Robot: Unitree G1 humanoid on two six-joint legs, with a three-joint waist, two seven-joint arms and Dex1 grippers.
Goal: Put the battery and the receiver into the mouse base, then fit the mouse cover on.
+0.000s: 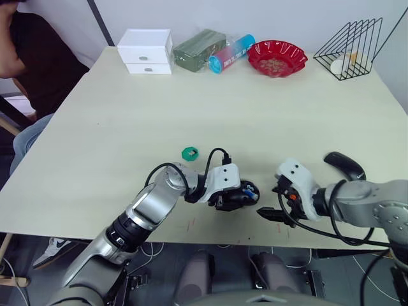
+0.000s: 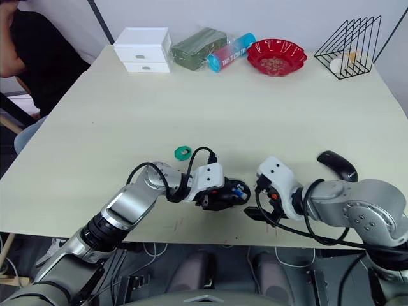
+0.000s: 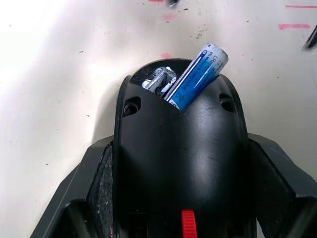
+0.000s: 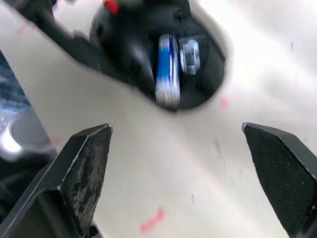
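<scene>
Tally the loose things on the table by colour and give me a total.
Black: 3, mouse base, mouse cover, wire rack
Blue: 2, battery, tube
Green: 2, disc, packet
Red: 1, bowl
White: 2, drawer box, cylinder
Silver: 1, receiver
Total: 11

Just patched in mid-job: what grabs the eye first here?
The left gripper near the table's front edge is clamped on the mouse base, with the blue battery sticking up tilted out of its bay beside the silvery receiver. The right gripper is open just to its right, empty. The mouse cover lies further right, not yet fitted.
</scene>
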